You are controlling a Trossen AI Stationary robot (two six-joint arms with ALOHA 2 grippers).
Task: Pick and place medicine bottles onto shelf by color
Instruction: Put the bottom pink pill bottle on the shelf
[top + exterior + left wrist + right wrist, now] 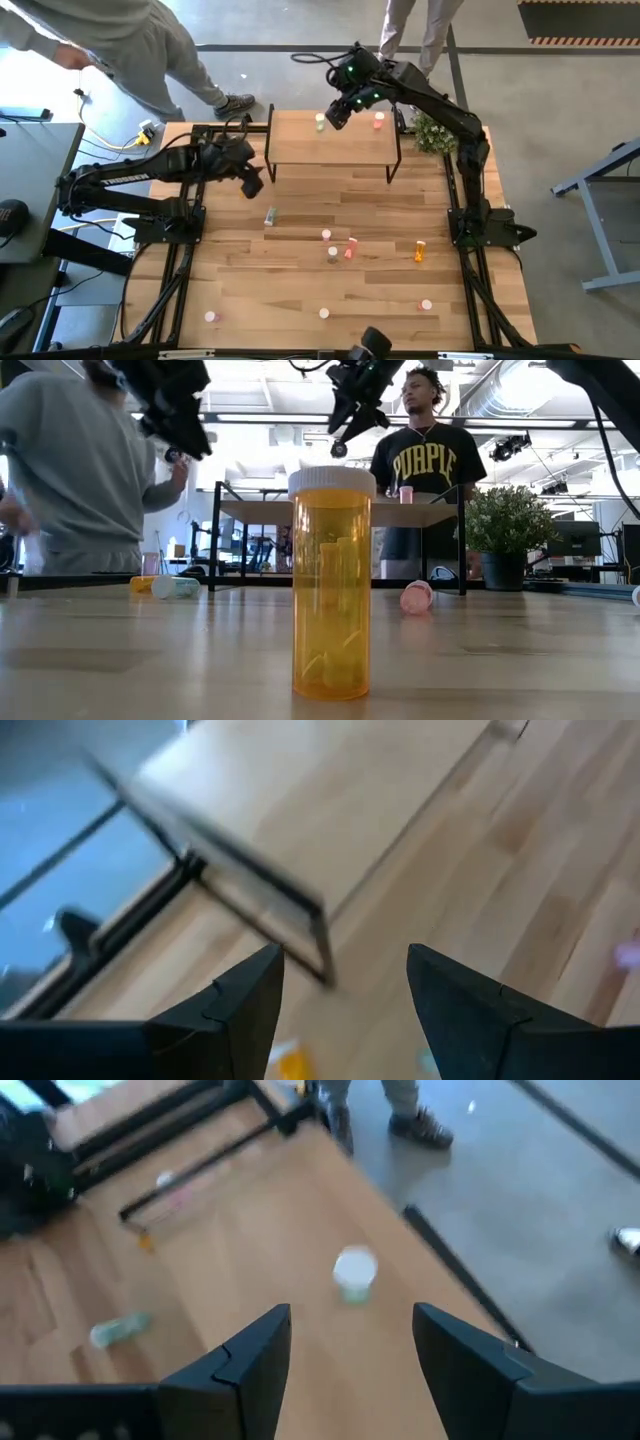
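Shelf (330, 140): light-wood board on black legs, standing at the far middle of my desk (300, 270).

On the shelf: one pale green bottle (320, 122) toward its left half and one pink bottle (379, 121) toward its right, both upright, white caps up, well apart from each other.

Right hand (336, 116): above the shelf, just beside the green bottle. Its wrist view shows the fingers spread and nothing between them, with that bottle (354, 1274) standing free on the board ahead. Released.

Left hand (252, 185): raised over the desk beside the shelf's left end, fingers apart, nothing in them. Released.

Loose on the desk:
- a pale green bottle lying on its side (270, 216), near the left hand
- a cluster at mid-desk: white-capped bottle (326, 235), red-pink bottle (351, 247), another (333, 254) just beside it
- an orange bottle (419, 251) to the right of that cluster
- three along the near edge: pink (210, 316), orange (324, 313), pink (426, 305)

Also on the desk: a small potted plant (432, 133) at the shelf's right end.

Beyond the desk: a person in grey (75, 480) and a person in a dark shirt (430, 460).
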